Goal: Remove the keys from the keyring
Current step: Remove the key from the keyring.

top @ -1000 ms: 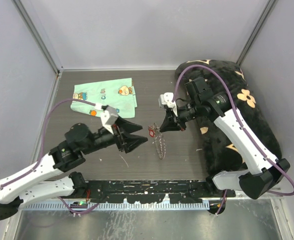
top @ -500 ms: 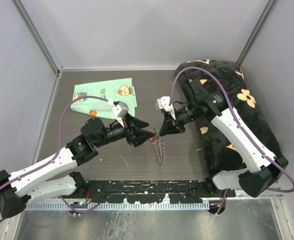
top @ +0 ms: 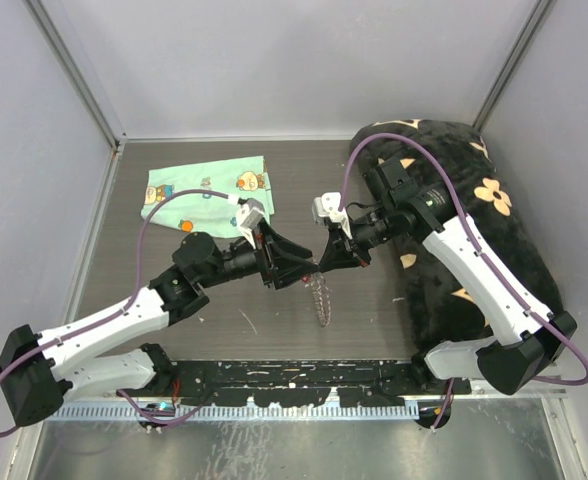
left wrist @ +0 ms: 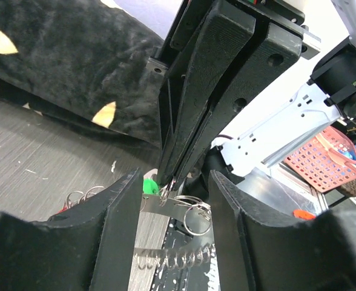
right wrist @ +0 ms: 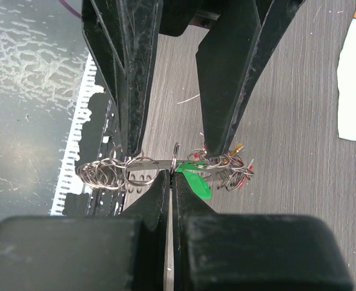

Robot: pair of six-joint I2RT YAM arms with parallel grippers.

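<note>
The keyring (top: pixel 321 296) hangs edge-on over the middle of the table, fringed with small silver rings and keys (right wrist: pixel 231 168). My right gripper (top: pixel 326 262) holds it from above, its jaws shut on the thin wire (right wrist: pixel 175 159) beside a green-headed key (right wrist: pixel 197 183). From the left, my left gripper (top: pixel 304 270) reaches in open. Its two fingers (left wrist: pixel 122 233) straddle the ring's upper part, where a flat silver key (left wrist: pixel 160 202) and loose rings (left wrist: pixel 194 216) lie between them. Whether those fingers press on the metal I cannot tell.
A mint-green cartoon-print cloth (top: pixel 209 192) lies at the back left. A black cushion with tan flowers (top: pixel 474 230) fills the right side under the right arm. A black perforated strip (top: pixel 294 380) runs along the near edge.
My left arm has swung forward and right, bringing its jaws from beside the keyring to around its top, and they have narrowed a little. The right gripper stayed nearly in place, still holding the ring.
</note>
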